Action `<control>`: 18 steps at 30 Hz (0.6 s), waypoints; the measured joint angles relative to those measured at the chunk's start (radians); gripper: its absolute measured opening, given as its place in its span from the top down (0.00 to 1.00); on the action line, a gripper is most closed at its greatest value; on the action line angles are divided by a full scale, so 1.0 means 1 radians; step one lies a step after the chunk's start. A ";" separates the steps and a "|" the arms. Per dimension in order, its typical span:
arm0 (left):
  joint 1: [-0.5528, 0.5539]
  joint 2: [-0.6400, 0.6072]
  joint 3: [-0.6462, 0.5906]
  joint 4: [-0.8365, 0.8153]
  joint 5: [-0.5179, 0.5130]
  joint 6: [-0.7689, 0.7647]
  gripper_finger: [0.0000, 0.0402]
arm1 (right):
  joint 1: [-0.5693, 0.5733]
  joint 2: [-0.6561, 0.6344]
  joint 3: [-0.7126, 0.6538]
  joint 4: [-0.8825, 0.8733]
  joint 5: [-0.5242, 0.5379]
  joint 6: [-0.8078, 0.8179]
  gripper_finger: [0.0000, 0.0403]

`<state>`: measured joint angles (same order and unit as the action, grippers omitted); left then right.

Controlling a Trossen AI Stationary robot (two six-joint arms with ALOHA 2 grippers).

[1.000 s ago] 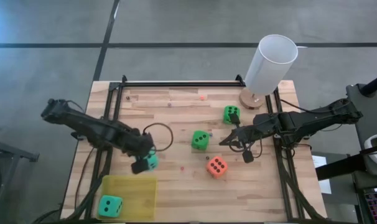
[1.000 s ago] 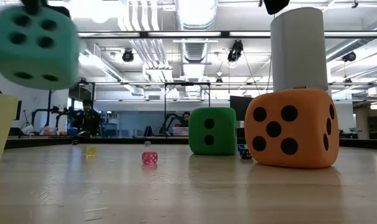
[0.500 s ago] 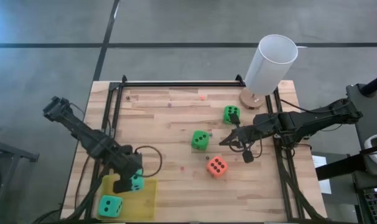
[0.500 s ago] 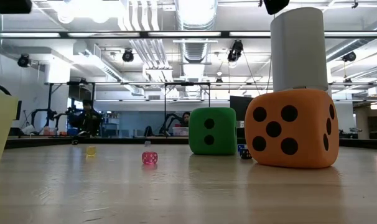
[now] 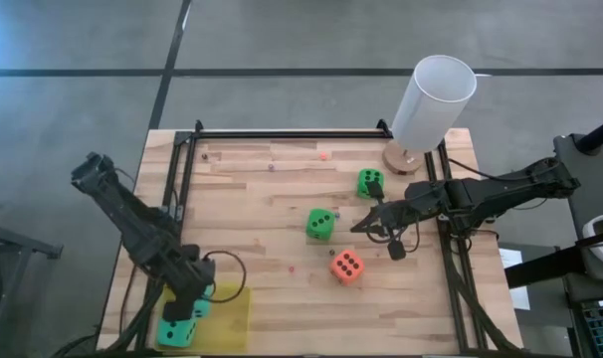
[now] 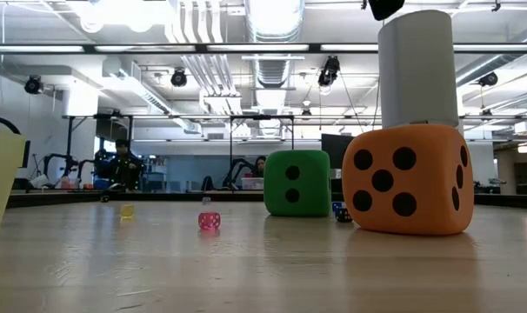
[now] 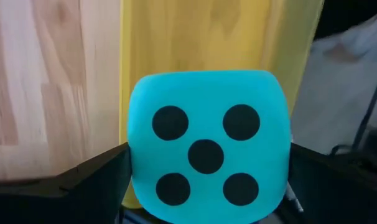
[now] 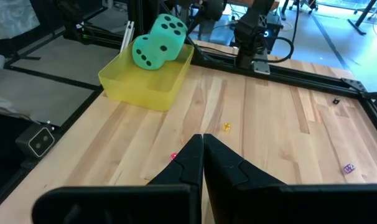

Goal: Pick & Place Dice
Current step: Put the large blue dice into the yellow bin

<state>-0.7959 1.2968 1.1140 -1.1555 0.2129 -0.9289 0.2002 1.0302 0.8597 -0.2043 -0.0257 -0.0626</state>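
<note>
My left gripper (image 5: 192, 298) is at the table's near left, over the yellow tray (image 5: 234, 310), open around a teal die (image 7: 204, 149). A second teal die (image 5: 176, 330) lies in the tray's near left corner. Two green dice (image 5: 370, 182) (image 5: 320, 223) and the orange-red die (image 5: 346, 266) rest on the wood right of centre. My right gripper (image 5: 359, 226) hovers shut between them, holding nothing. In the right wrist view the die at my left gripper sits just above the other teal die (image 8: 147, 51). My left gripper has the teal die between its two open fingers, one beside each of two opposite side faces (image 7: 136, 155). The fingers come from above, pointing steeply down. The five-pip face looks up at the wrist. Whether the die rests on the other teal die, I cannot tell.
A tall white cylinder (image 5: 433, 99) stands at the table's far right corner. Tiny coloured dice, such as a pink one (image 6: 209, 221) and a yellow one (image 6: 127, 210), lie scattered on the wood. Black rails (image 5: 282, 132) frame the table. Bare wood lies between tray and dice.
My left gripper has swung with the teal die from left of the table's middle toward the near left corner, sinking a little and rolling at the wrist. It now stands over the yellow tray. The die has left the low view.
</note>
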 joint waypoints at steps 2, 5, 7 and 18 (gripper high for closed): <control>-0.017 0.001 -0.026 0.004 0.019 -0.013 0.01 | 0.000 0.000 0.000 0.000 0.000 0.002 0.98; -0.023 0.000 -0.044 0.005 0.038 -0.019 0.01 | 0.000 0.000 0.000 0.000 0.000 0.001 0.98; -0.023 -0.002 -0.049 0.005 0.040 -0.015 0.01 | 0.000 0.000 0.000 0.000 0.000 0.002 0.98; -0.023 -0.008 -0.091 0.005 0.043 -0.011 0.00 | 0.000 0.000 0.000 0.000 0.000 0.000 0.98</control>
<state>-0.8192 1.2892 1.0228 -1.1506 0.2558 -0.9398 0.2004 1.0302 0.8597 -0.2043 -0.0254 -0.0625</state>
